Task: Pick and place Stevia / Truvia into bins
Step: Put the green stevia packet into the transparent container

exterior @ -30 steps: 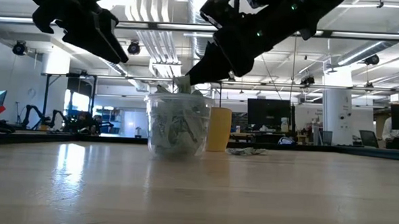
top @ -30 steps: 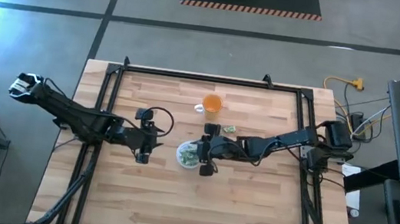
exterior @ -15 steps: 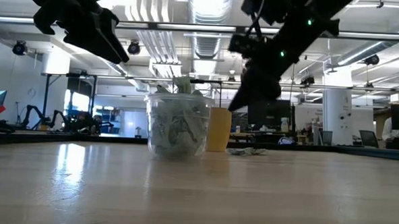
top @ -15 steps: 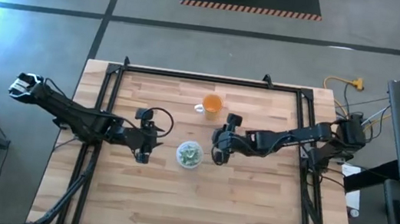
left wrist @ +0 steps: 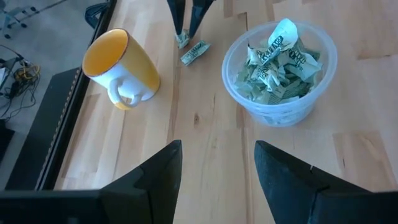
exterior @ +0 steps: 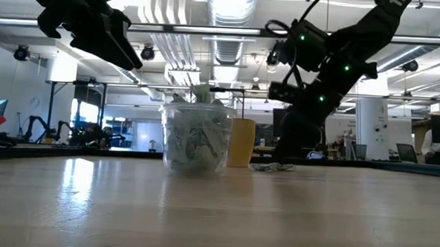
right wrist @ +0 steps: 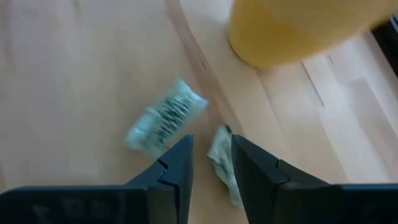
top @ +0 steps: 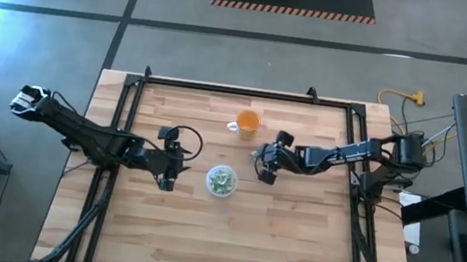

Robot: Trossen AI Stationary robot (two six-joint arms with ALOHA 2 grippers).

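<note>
The bin [top: 220, 181], a clear round cup, stands mid-table heaped with crumpled pale green sachets [left wrist: 278, 57]. Two loose sachets lie on the wood beside the orange cup [top: 247, 121]: a flat one [right wrist: 165, 116] and a crumpled one [right wrist: 219, 158]. My right gripper [right wrist: 211, 155] is low over them and open, its fingertips either side of the crumpled sachet. In the left wrist view its tips [left wrist: 186, 18] point down at that sachet [left wrist: 181, 41]. My left gripper [left wrist: 217, 162] hangs open above the table, left of the bin, with nothing between its fingers. My right gripper comes down at a slant over the crumpled sachet [right wrist: 221, 163], which lies on the table in the gap between the fingers, close against one finger [right wrist: 249, 171]. I cannot tell whether the fingers touch it.
The orange cup with a white handle [left wrist: 119, 68] stands just beyond the loose sachets, close to my right gripper. A black frame [top: 130, 90] runs around the table's far and side edges. Bare wood spreads toward the near edge [top: 218, 247].
My right gripper has left the space above the bin, gone toward the table's right and far side and sunk down to the loose sachets by the orange cup, turning as it went. The bin and my left gripper have kept still.
</note>
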